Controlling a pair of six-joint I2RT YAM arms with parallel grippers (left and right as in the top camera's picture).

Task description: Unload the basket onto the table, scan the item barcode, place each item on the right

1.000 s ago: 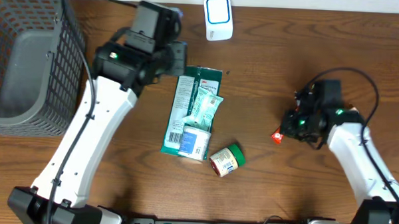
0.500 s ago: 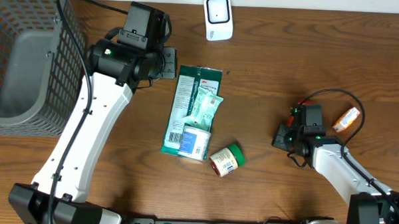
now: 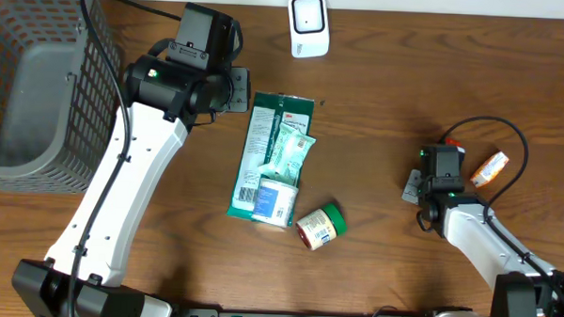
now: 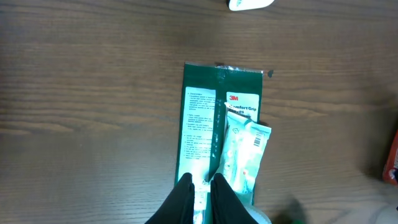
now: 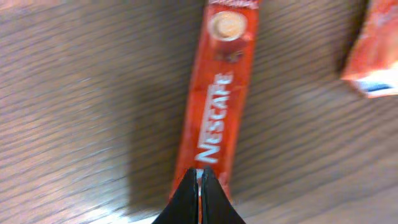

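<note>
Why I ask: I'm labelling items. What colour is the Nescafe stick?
The stick is red, white lettering; right wrist view.

The left arm (image 3: 121,191) stretches long from the near edge, its white forearm slanting away and to the right, with the black wrist bent over so the left gripper (image 4: 200,186) points down, fingers drawn close with only a slit between. The right arm (image 3: 491,241) is folded in shorter and low, and the right gripper (image 5: 199,177) is pinched fully closed.
</note>
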